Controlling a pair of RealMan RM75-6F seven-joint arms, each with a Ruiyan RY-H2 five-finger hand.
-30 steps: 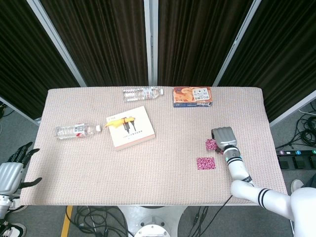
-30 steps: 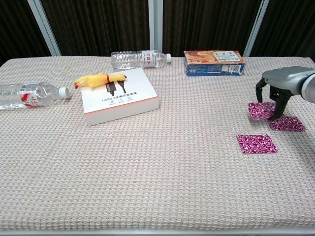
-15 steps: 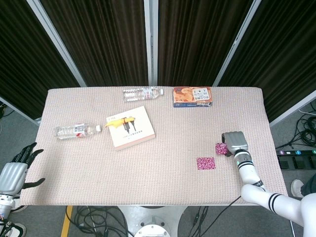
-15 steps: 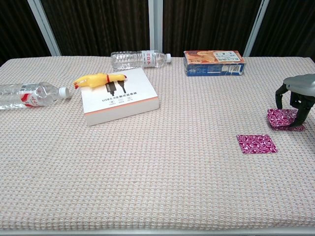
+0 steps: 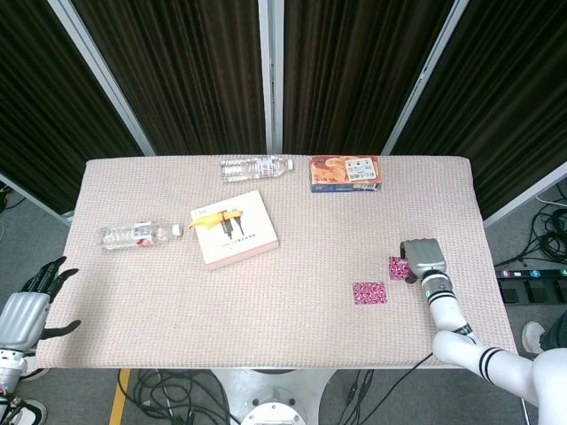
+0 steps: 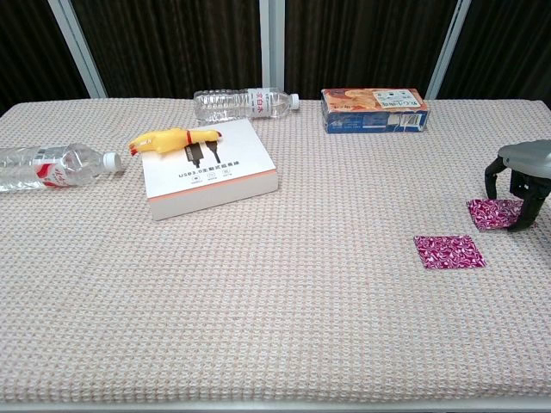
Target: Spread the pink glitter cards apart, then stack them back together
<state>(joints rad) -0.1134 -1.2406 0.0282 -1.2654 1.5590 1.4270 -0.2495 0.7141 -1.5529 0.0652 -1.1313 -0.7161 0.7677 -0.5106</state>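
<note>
One pink glitter card (image 5: 369,293) (image 6: 448,251) lies flat and alone on the cloth at the right. A second pink glitter card (image 5: 395,266) (image 6: 493,212) lies a little farther right, partly under my right hand (image 5: 422,258) (image 6: 522,172). That hand arches over it with fingers apart and pointing down, and a fingertip touches the card's right edge. Another card lies beneath this one. My left hand (image 5: 24,309) hangs off the table's front left corner with its fingers spread, holding nothing.
A white box (image 5: 234,240) (image 6: 209,169) with a yellow rubber chicken (image 6: 175,138) on it sits left of centre. Two water bottles lie at the left (image 6: 50,166) and at the back (image 6: 244,103). A snack box (image 6: 374,109) stands at the back right. The table's right edge is close to my right hand.
My right hand moved right and toward the front, lowering the pink card onto the one beside it. Two overlapping cards by the hand now show as one patch. The lone card and left hand stayed put.
</note>
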